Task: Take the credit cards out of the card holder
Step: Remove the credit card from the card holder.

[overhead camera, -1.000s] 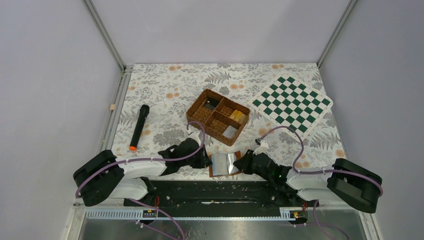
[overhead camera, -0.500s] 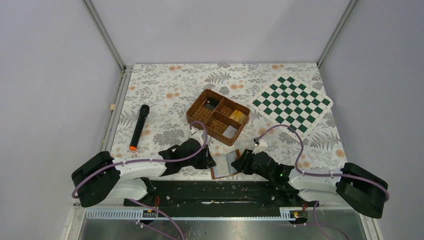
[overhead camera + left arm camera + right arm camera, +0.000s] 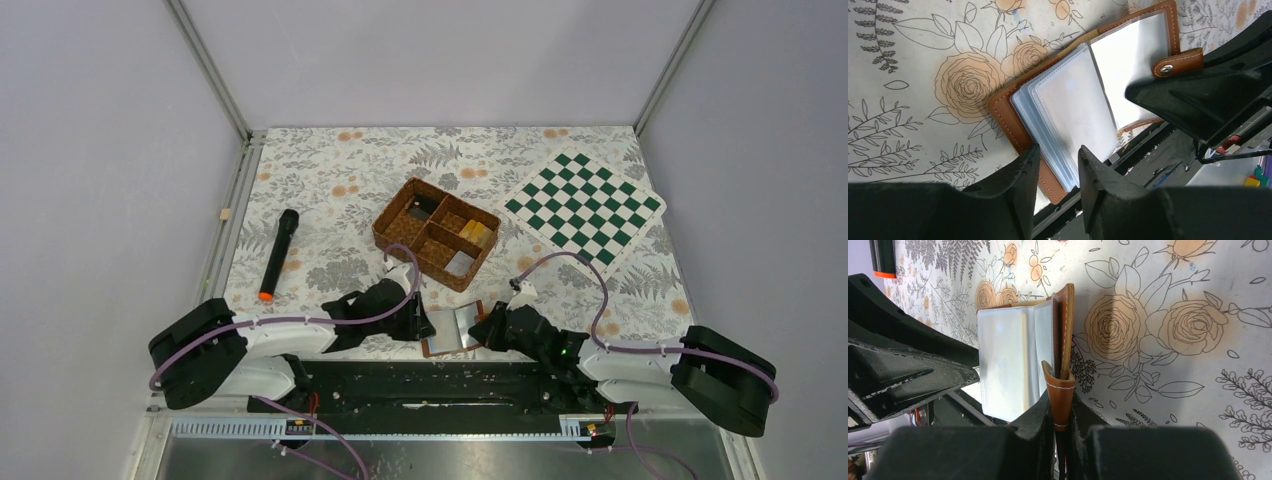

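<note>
The brown card holder (image 3: pixel 452 330) lies open on the floral cloth at the table's near edge, between my two grippers. Its clear inner sleeves (image 3: pixel 1068 105) fan out, and no credit cards show in them. My right gripper (image 3: pixel 1062 405) is shut on the closing tab (image 3: pixel 1060 390) and the right cover, which stands on edge. My left gripper (image 3: pixel 1058 155) is open at the holder's near left corner; the sleeve edges show past the gap between its fingers (image 3: pixel 1023 175). In the top view the left gripper (image 3: pixel 418 322) and the right gripper (image 3: pixel 487 325) flank the holder.
A woven three-compartment basket (image 3: pixel 390 225) sits just behind the holder; a yellow-gold piece (image 3: pixel 476 232) lies in its right compartment. A black microphone with an orange tip (image 3: pixel 278 255) lies to the left. A green chessboard (image 3: pixel 585 208) is at the back right. The black base rail (image 3: pixel 430 375) borders the holder.
My right gripper opened, then closed on the tab, and the holder's right cover rose on edge. The left gripper shifted right to the holder's corner and opened a little.
</note>
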Tool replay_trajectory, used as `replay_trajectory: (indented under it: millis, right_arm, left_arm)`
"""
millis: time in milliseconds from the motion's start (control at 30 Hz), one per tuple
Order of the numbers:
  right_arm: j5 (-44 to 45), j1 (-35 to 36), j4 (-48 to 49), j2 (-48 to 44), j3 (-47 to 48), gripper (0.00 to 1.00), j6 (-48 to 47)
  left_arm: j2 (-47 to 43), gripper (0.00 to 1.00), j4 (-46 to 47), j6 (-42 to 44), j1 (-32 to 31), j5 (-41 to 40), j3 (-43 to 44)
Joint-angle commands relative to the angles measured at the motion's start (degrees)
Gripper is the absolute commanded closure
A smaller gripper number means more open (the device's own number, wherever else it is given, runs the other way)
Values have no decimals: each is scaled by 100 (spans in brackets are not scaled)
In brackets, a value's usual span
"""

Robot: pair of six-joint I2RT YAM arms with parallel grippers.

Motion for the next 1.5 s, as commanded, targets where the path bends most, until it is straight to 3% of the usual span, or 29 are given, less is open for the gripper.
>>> replay_trajectory:
  millis: [0,100,400,667,800,1467]
  right_arm:
    - [30,-1,272,163,-172,94,161]
    - [79,-5,272,137,-212,96,161]
    - [160,-5,524,-1,-432,98,261]
    - [118,-4,727,36,-464,99,333]
    - [115,-5,742,27,-462,99,341]
    - [10,-5,701,61,-396,97,277]
  left_arm:
    - [127,67,362,-47,-31,70,167]
    - [128,67,257,-61,-31,-26,147]
    - [-314,55,219,-163,-34,-156,-196]
    - [-316,70,225,-259,-31,-142,-239]
    - [-276,72,12,-246,-34,-228,-135]
    - [-104,73,131,-141,-47,2,162]
